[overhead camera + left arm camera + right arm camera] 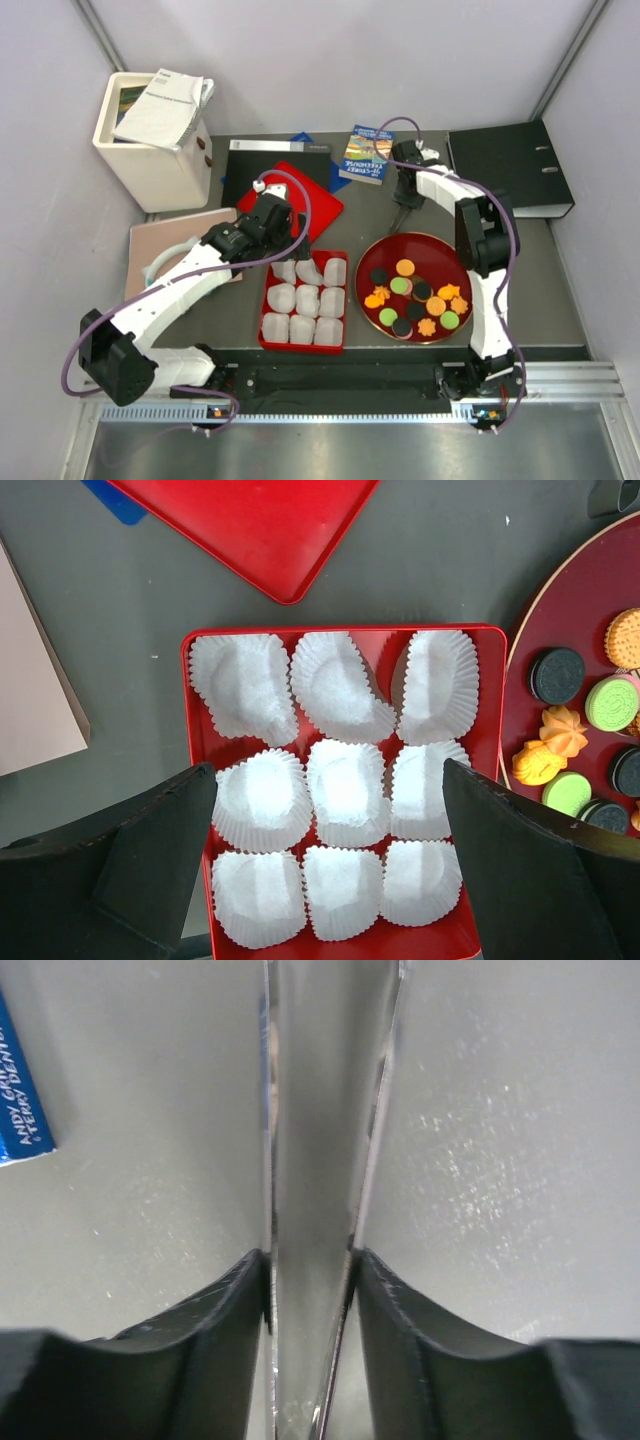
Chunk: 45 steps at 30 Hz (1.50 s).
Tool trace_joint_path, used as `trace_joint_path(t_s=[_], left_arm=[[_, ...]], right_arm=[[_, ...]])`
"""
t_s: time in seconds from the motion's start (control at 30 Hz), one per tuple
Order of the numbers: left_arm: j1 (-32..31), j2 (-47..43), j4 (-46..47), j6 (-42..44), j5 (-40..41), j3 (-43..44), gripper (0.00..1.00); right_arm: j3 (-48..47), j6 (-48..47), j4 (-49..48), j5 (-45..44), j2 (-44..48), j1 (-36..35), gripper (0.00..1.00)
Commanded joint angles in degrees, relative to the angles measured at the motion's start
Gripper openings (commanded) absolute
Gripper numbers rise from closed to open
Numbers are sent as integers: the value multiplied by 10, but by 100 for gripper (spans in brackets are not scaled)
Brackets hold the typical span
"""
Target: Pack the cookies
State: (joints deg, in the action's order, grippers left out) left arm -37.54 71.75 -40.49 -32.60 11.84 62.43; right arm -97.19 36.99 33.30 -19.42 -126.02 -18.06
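1. On the right of the grey table (360, 205): round dark-red lacquered plate (440, 258).
2. Beside it, red rectangular tray (340, 629) of white crinkled paper liners (345, 785); left gripper (328, 770) above, jaws wide, empty.
3. Farther back, right gripper (310, 1255), jaws clamped on shiny metal tongs (320, 1110).
4. Small flat cookies (422, 291) on the plate: likely light, stiff, crumbly; pinch gently across edges.

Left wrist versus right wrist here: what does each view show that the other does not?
Only the left wrist: the open left gripper above the red tray with nine empty white liners, the red lid, and the plate with cookies. Only the right wrist: the right gripper shut on a shiny metal tool, and a blue book corner. Both: the grey table.
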Motion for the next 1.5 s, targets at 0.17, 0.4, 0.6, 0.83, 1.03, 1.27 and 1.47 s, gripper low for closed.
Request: trace_joint_path(t_s=[0.17, 0.4, 0.6, 0.83, 1.03, 1.27, 1.47], left_arm=[[3, -12, 21, -2, 6, -6, 99], [3, -11, 39, -8, -6, -16, 99], [3, -1, 63, -14, -24, -28, 99], [3, 8, 73, -19, -37, -30, 99], [3, 23, 95, -21, -53, -35, 99], [3, 44, 78, -21, -67, -20, 99], [3, 30, 67, -19, -52, -28, 99]], right_arm=[[44, 12, 55, 6, 56, 3, 39], [31, -5, 77, 7, 162, 2, 41], [23, -24, 82, -4, 210, 3, 41], [27, -60, 102, 17, 254, -5, 42], [38, -86, 106, 8, 250, 0, 42], [-75, -77, 128, -12, 106, 30, 42], [-196, -76, 148, 23, -15, 62, 43]])
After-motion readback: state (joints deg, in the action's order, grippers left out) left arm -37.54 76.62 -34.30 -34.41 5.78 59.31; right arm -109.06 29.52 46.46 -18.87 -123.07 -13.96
